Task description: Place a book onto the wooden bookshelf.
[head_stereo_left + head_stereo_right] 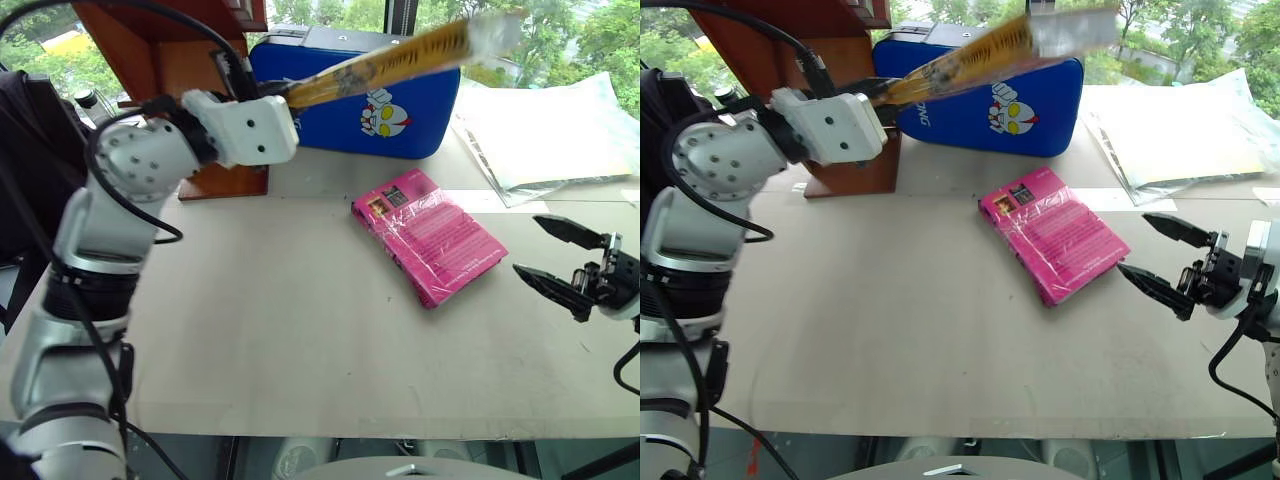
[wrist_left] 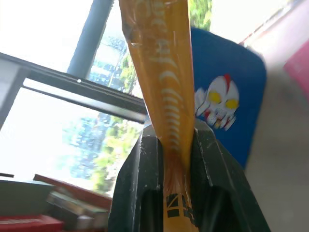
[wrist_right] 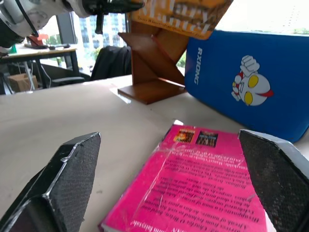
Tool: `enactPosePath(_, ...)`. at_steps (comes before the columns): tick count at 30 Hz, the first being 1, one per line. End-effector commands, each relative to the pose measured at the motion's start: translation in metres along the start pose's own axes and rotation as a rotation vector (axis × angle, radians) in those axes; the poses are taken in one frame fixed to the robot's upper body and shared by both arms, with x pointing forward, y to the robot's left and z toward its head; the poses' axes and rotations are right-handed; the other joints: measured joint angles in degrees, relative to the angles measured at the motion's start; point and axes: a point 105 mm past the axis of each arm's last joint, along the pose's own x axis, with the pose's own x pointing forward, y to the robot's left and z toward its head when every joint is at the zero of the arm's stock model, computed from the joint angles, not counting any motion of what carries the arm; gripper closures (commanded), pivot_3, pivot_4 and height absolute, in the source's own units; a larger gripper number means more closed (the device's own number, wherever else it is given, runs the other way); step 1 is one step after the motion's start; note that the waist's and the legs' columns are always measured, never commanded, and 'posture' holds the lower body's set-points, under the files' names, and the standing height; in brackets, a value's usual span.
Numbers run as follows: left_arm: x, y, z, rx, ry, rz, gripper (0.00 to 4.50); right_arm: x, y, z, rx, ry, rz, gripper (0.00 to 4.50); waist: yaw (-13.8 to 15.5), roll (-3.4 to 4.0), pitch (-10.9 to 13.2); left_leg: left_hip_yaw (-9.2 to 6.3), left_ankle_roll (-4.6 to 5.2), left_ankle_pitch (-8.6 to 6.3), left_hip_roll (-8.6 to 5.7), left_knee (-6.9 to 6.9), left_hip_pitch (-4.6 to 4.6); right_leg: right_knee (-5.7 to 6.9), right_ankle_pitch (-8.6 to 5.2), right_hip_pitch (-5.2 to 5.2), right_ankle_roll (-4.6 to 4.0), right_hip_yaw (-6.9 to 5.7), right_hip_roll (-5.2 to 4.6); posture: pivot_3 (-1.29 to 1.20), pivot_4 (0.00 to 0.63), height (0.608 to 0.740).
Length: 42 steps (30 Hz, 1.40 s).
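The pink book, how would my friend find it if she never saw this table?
Start at the big blue case with the cartoon hero standing at the back of the pale table. Just in front of it, the pink book lies flat in shiny wrap. It is the only book lying down; the yellow-orange book is up in the air.

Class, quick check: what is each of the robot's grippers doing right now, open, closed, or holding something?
Left gripper: shut on the book, lifted above the table.
Right gripper: open, holding nothing, beside the pink book.

Bright daylight thru windows, glare behind; book (image 1: pixel 400 58) motion-blurred, soft shadows on table (image 1: pixel 300 330)
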Motion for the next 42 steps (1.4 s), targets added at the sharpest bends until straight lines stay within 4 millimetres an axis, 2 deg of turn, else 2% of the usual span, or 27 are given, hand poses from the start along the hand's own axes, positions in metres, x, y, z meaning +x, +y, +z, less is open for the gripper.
enactPosePath(1,-0.017,0.037,-0.022,0.136,0.105,0.090,4.35,0.016,-0.001,0.028,0.021,-0.136,0.023,0.00,-0.07,0.00,0.04,0.01,0.00,0.00,0.00,0.00,-0.01,0.04,0.00,-0.04,0.00,0.00,0.00,0.00,0.150,0.740)
enactPosePath(3,-0.027,0.054,-0.039,0.147,0.161,0.154,4.35,0.028,0.000,0.041,0.081,-0.219,0.046,0.00,0.00,-0.02,0.11,0.01,0.00,0.00,0.01,0.01,-0.05,0.13,0.00,-0.12,0.00,-0.02,0.03,0.00,0.150,0.740)
enactPosePath(5,-0.037,0.061,-0.056,0.183,0.230,0.155,4.35,0.038,0.004,0.051,0.129,-0.273,0.089,0.00,0.04,-0.05,0.13,-0.02,0.01,0.00,0.01,0.03,-0.09,0.20,0.00,-0.17,0.00,-0.03,0.03,0.00,0.150,0.740)
enactPosePath(9,-0.049,0.066,-0.076,0.255,0.331,0.101,4.35,0.052,0.007,0.076,0.190,-0.383,0.152,0.00,-0.03,-0.13,0.22,0.08,0.02,0.00,0.00,0.09,-0.10,0.34,0.00,-0.21,0.01,-0.11,0.07,0.00,0.150,0.740)
enactPosePath(13,-0.061,0.068,-0.093,0.277,0.431,0.062,4.35,0.056,0.009,0.089,0.217,-0.421,0.179,0.00,0.10,-0.43,0.43,0.18,0.04,0.00,-0.04,0.19,-0.10,0.60,0.00,-0.29,0.02,-0.09,0.10,0.00,0.150,0.740)
enactPosePath(17,-0.080,0.057,-0.121,0.212,0.564,-0.010,4.35,0.059,0.011,0.089,0.216,-0.400,0.192,0.00,-0.10,-0.46,0.44,0.21,0.10,-0.03,-0.04,0.24,-0.09,0.81,0.00,-0.36,0.02,-0.06,0.18,0.00,0.150,0.740)
enactPosePath(22,-0.093,0.023,-0.143,0.042,0.673,-0.154,4.35,0.061,0.012,0.092,0.202,-0.404,0.198,0.00,-0.65,-0.46,0.45,0.30,0.27,-0.12,-0.01,0.29,-0.01,1.09,0.00,-0.43,0.01,0.05,0.29,0.00,0.150,0.740)
enactPosePath(24,-0.095,0.013,-0.146,0.001,0.689,-0.186,3.36,0.062,0.013,0.093,0.203,-0.405,0.201,0.00,-0.93,-0.50,0.46,0.28,0.28,-0.13,0.01,0.32,-0.01,1.13,0.00,-0.44,0.01,0.06,0.33,0.00,0.150,0.740)
enactPosePath(26,-0.092,0.010,-0.148,-0.013,0.688,-0.177,2.55,0.063,0.013,0.093,0.201,-0.408,0.202,0.00,-1.26,-0.51,0.47,0.27,0.29,-0.13,0.05,0.35,-0.01,1.13,0.00,-0.43,0.00,0.08,0.38,0.00,0.150,0.740)
enactPosePath(27,-0.090,0.011,-0.148,-0.012,0.686,-0.160,2.41,0.063,0.013,0.093,0.200,-0.409,0.201,0.00,-1.34,-0.51,0.47,0.28,0.29,-0.13,0.05,0.36,-0.01,1.15,0.00,-0.44,0.00,0.10,0.37,0.00,0.150,0.740)
enactPosePath(28,-0.089,0.011,-0.150,-0.015,0.693,-0.149,1.72,0.063,0.012,0.094,0.196,-0.412,0.199,0.00,-1.36,-0.51,0.47,0.28,0.29,-0.13,0.05,0.36,0.00,1.15,0.00,-0.44,0.00,0.11,0.37,0.00,0.150,0.740)
enactPosePath(29,-0.089,0.010,-0.152,-0.016,0.700,-0.146,1.45,0.063,0.012,0.093,0.193,-0.414,0.196,0.00,-1.36,-0.51,0.47,0.28,0.29,-0.13,0.05,0.36,0.00,1.15,0.01,-0.44,0.00,0.11,0.37,0.00,0.150,0.740)
enactPosePath(32,-0.089,0.009,-0.153,0.001,0.713,-0.142,0.06,0.062,0.010,0.092,0.184,-0.415,0.182,0.00,-1.45,-0.51,0.47,0.28,0.28,-0.13,0.05,0.36,0.00,1.17,0.01,-0.46,0.00,0.12,0.37,0.00,0.150,0.740)
enactPosePath(36,-0.091,0.017,-0.153,0.018,0.726,-0.097,0.06,0.061,0.005,0.091,0.165,-0.413,0.145,0.00,-1.45,-0.52,0.47,0.34,0.27,-0.13,0.05,0.36,0.00,1.15,0.01,-0.48,0.00,0.18,0.36,0.00,0.150,0.740)
enactPosePath(38,-0.089,0.028,-0.147,0.001,0.692,-0.038,0.06,0.058,0.003,0.088,0.159,-0.396,0.124,0.00,-1.43,-0.51,0.47,0.34,0.27,-0.13,0.05,0.36,-0.01,1.14,0.01,-0.48,0.00,0.18,0.36,0.00,0.150,0.740)
enactPosePath(40,-0.080,0.036,-0.132,-0.134,0.597,0.047,0.06,0.053,0.001,0.081,0.151,-0.359,0.098,0.00,-1.34,-0.52,0.46,0.34,0.27,-0.13,0.05,0.36,-0.01,1.15,0.01,-0.48,0.00,0.18,0.35,0.00,0.150,0.740)
enactPosePath(42,-0.068,0.039,-0.108,-0.276,0.456,0.087,0.06,0.044,-0.002,0.070,0.149,-0.309,0.061,0.00,-0.84,-0.54,0.46,0.29,0.27,-0.13,0.05,0.40,-0.06,1.13,0.00,-0.48,0.00,0.16,0.29,0.00,0.150,0.740)
